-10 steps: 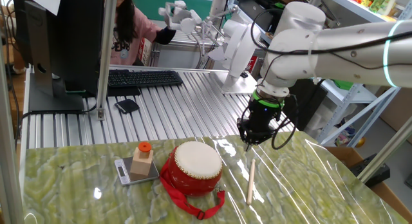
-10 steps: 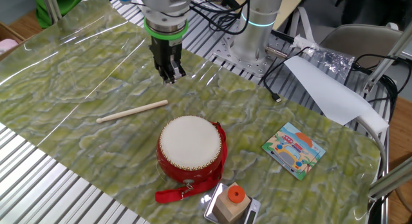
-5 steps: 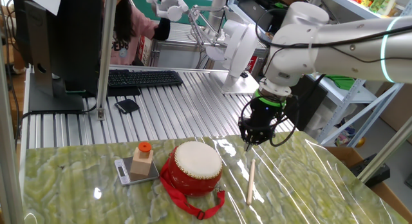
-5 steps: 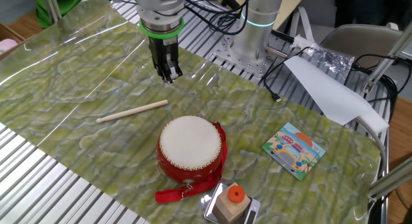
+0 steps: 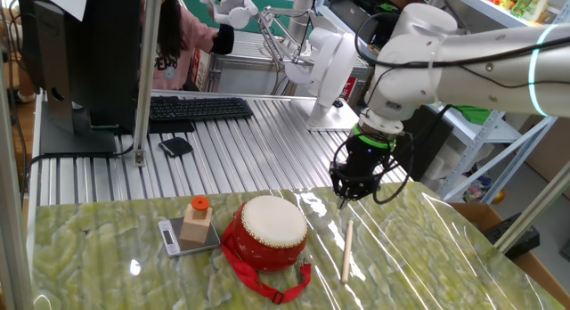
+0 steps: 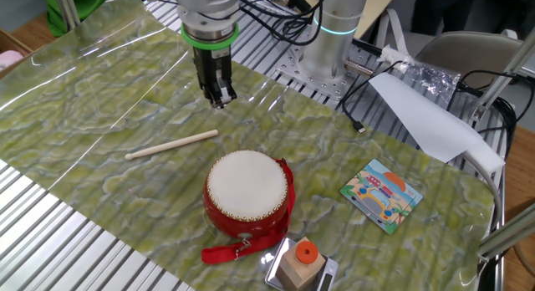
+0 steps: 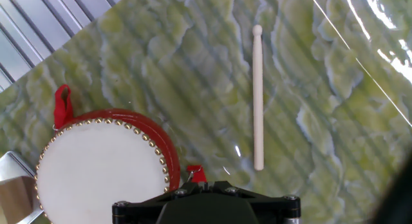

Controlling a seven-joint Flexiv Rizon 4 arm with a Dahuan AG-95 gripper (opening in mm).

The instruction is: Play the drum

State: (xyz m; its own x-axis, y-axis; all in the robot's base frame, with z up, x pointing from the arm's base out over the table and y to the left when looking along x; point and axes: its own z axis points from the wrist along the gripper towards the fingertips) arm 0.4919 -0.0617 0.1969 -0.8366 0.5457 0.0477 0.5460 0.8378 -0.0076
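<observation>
One drum (image 6: 247,193) sits mid-counter (image 6: 100,115), and one wooden stick (image 6: 171,145) lies flat between it and the gripper (image 6: 219,97), its long axis running crosswise just below the jaws (pressed together, holding nothing); the single arm hangs above the stick's thick end

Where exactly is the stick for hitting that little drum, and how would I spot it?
Look at the green marbled mat covering the table, then find the red drum with the cream skin near its middle. The drumstick lies flat on the mat beside the drum, apart from it. It is the only long, thin, pale wooden rod there, with one small rounded tip.
</observation>
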